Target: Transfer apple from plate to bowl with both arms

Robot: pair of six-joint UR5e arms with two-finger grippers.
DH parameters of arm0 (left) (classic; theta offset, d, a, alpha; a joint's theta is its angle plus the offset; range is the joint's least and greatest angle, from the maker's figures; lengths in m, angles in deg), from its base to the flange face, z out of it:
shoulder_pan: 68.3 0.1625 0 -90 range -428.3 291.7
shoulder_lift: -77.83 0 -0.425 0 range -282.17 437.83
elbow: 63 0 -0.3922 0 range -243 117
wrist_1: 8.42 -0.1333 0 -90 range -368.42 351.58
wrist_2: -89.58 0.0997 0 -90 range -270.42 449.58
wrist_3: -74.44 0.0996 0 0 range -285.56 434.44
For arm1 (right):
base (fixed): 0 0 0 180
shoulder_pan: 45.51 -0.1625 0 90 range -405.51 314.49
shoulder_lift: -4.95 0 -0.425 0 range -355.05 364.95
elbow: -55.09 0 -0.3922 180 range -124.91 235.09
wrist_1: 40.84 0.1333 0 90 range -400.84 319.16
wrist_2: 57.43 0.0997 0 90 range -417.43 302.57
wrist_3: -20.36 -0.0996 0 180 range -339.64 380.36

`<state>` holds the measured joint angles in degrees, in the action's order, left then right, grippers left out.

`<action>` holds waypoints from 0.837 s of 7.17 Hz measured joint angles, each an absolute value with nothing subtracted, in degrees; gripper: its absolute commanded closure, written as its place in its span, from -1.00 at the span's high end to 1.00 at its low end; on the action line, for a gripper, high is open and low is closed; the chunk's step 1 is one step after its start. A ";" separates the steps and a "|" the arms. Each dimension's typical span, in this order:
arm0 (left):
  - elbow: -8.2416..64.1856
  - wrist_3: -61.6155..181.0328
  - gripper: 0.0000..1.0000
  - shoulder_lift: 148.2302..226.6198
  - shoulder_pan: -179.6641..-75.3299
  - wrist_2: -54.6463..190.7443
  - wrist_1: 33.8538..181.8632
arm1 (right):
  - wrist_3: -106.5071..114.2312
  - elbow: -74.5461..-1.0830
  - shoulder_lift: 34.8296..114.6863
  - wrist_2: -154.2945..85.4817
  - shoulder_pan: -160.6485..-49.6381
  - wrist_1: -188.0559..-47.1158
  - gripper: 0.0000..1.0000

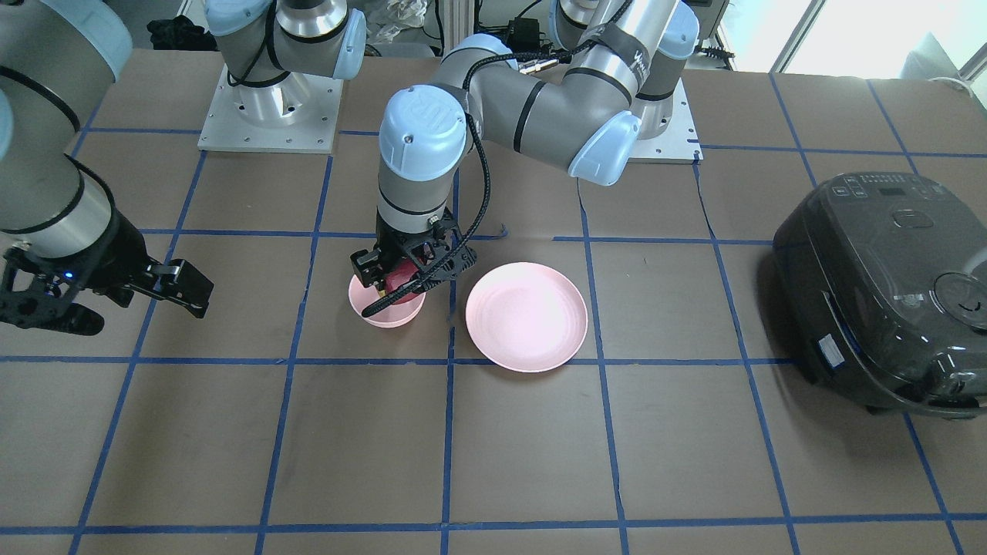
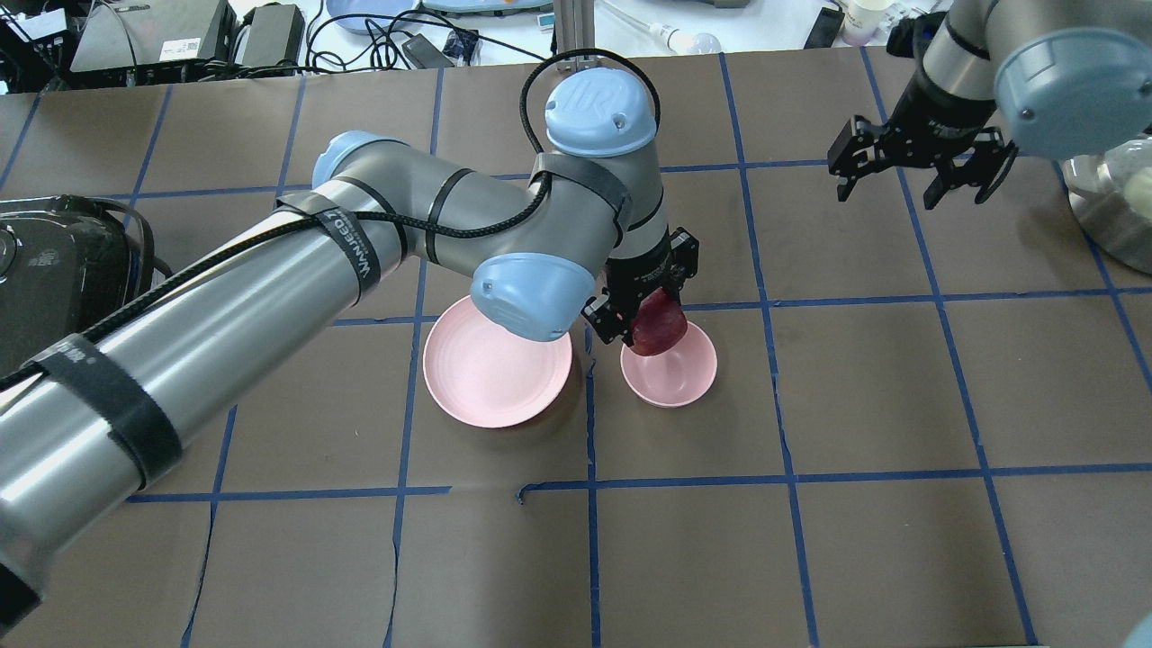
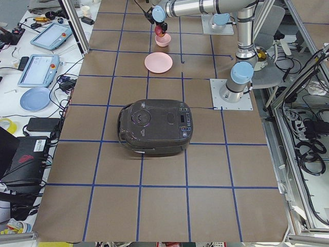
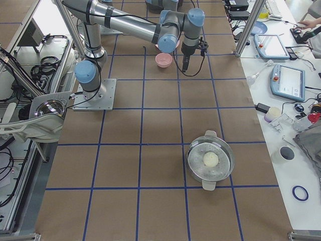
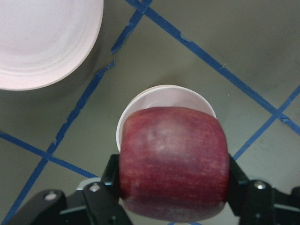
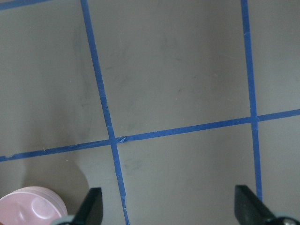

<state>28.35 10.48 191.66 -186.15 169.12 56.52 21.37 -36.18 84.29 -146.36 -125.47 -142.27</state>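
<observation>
My left gripper is shut on the dark red apple and holds it just above the small, deep pink bowl. In the left wrist view the apple sits between the black fingers, with the bowl under it. The wide pink plate lies bare beside the bowl; it also shows in the front view. My right gripper is open and empty, above the table far from the bowl, and the bowl's edge shows in its wrist view.
A dark rice cooker stands at the table's end on my left. A metal pot with a pale round thing in it stands at the end on my right. Blue tape lines grid the brown table.
</observation>
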 measured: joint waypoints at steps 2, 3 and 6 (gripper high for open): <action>28.33 9.77 -0.95 194.35 -187.90 169.12 55.07 | 21.05 -34.62 87.72 -146.04 -125.96 -140.77 1.00; 28.34 9.64 -0.92 195.24 -188.29 169.14 54.52 | 21.00 -34.51 89.40 -145.62 -126.58 -140.41 1.00; 28.92 10.42 0.99 197.26 -188.47 169.27 53.97 | 20.90 -34.40 91.34 -145.05 -130.79 -140.07 1.00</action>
